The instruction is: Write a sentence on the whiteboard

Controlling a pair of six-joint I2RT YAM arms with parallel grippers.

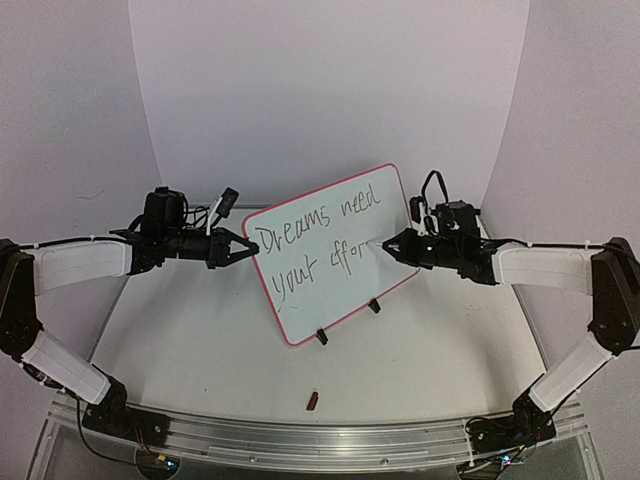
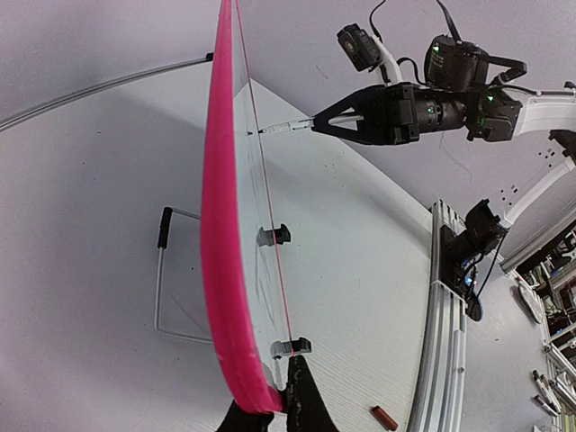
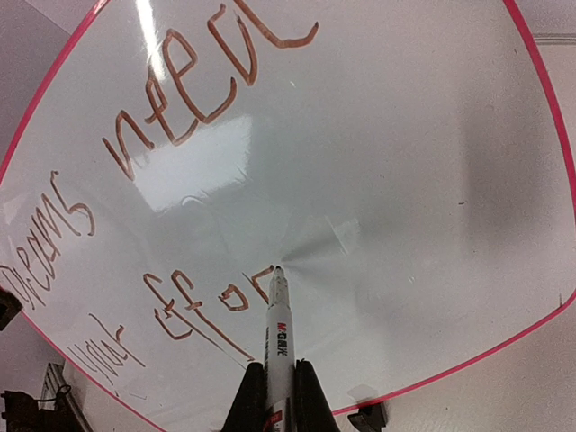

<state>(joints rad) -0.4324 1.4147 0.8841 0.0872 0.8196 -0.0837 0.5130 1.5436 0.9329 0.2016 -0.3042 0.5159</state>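
- The whiteboard (image 1: pixel 335 300) stands tilted mid-table and reads "Dreams need your effor"; the last word looks unfinished.
- The right gripper (image 1: pixel 390 245) is clamped on a marker (image 3: pixel 277 333), with its tip touching the board just right of the "r".
- The left gripper (image 1: pixel 240 248) pinches the board's left edge.
- At least a "t" remains, I judge; whether more words follow, I cannot tell.
- From the left wrist the board shows edge-on, so the writing is unreadable there.
- A small red piece (image 1: pixel 313 401) on the near table is too small to name.
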